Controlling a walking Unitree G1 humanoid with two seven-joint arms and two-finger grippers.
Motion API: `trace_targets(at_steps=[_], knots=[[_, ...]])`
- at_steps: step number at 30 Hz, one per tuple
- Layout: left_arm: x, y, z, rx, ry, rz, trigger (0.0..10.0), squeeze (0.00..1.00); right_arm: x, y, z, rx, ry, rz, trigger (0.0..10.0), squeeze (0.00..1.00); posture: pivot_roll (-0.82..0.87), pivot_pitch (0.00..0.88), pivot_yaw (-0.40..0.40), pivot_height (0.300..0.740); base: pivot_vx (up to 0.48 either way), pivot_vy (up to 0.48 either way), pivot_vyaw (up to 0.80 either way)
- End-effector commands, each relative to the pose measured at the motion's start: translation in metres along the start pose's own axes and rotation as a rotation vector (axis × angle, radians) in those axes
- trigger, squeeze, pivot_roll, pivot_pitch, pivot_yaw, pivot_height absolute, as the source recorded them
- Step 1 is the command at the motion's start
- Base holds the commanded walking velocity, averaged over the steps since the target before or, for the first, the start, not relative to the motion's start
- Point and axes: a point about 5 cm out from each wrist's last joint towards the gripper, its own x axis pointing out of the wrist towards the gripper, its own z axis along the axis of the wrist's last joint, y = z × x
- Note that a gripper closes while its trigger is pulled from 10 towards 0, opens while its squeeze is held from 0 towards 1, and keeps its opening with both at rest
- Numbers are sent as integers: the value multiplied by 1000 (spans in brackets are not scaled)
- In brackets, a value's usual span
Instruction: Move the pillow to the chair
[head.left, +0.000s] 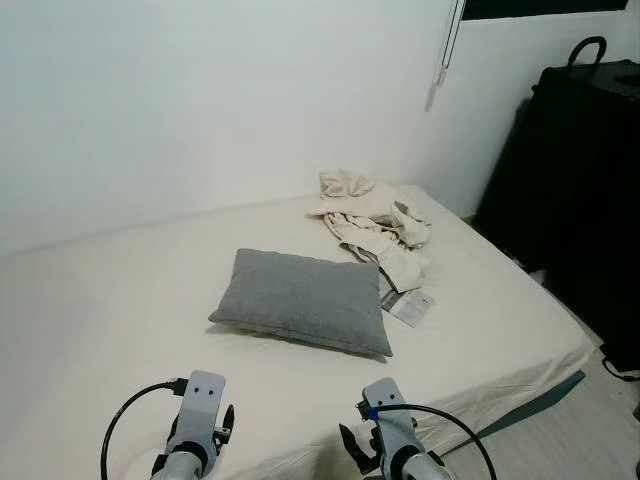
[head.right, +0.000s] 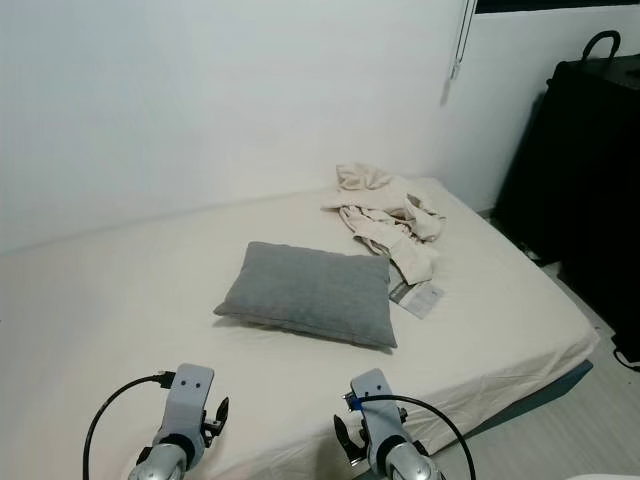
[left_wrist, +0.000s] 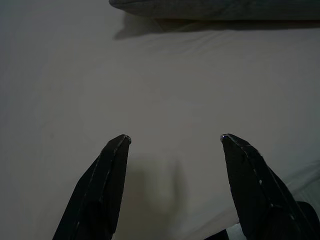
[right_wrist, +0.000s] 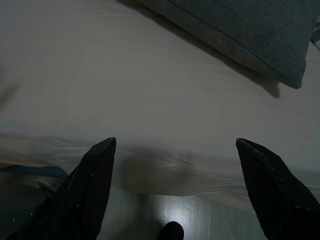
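Left tool (left_wrist: 174, 140) and right tool (right_wrist: 175, 145) both spread wide, holding nothing. Soft grey cloth pillow (head.left: 302, 299) just ahead, on the white bed (head.left: 110, 310). Best to reach forward, grab both near corners.

Crumpled cream clothes (head.left: 372, 222) and a paper tag (head.left: 411, 306) lie on the bed (head.left: 100, 300).

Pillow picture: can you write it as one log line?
pillow: flat on bed | left gripper: open, short of it | right gripper: open
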Motion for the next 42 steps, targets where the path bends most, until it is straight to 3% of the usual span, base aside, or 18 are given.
trace_targets(at_steps=[1, 42], knots=[[-3, 0, -5, -5, 14, 6, 10000, 0, 0, 2, 0, 11, -3, -1, 10000, 0, 28, 0, 0, 740, 0, 0, 0], [-4, 3, -9, -10, 31, 15, 10000, 0, 0, 4, -1, 50, -22, 3, 10000, 0, 38, 0, 8, 740, 0, 0, 0]])
